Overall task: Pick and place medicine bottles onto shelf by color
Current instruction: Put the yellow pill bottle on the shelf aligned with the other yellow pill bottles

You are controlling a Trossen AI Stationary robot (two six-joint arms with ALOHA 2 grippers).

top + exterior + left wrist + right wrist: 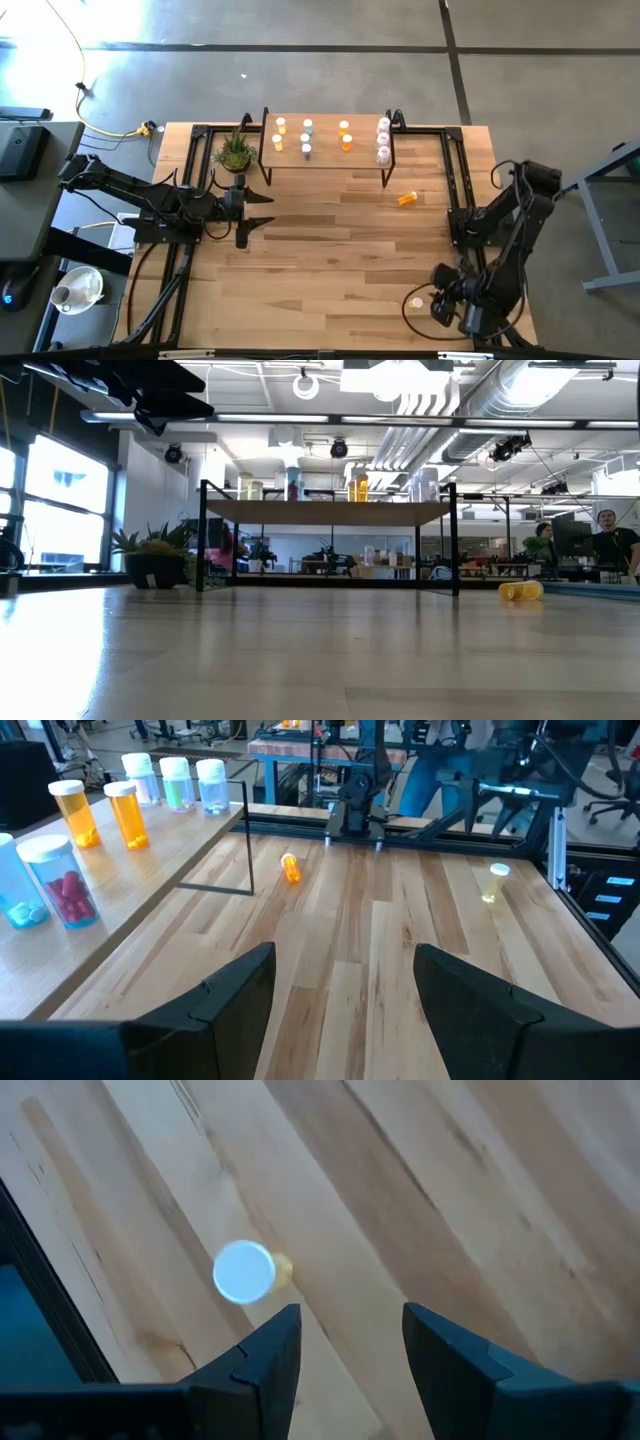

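The shelf [325, 155] stands on its thin black legs at the table's far side. On it stand rows of medicine bottles: yellow [280, 133], pale blue [306, 136], orange [345, 136] and pinkish-white [383, 141]. An orange bottle [408, 199] lies on its side on the table, in front of the shelf's right end. A yellow bottle with a white cap [246, 1271] stands upright near the table's near right corner. My right gripper [350, 1335] hovers open above and just beside it, pointing steeply down. My left gripper [262, 212] waits open at the table's left.
A small green potted plant [236, 152] stands on the table next to the shelf's left end. Black frame rails [455, 180] run along the table's left and right sides. Bare wood [340, 260] spreads between the two arms.
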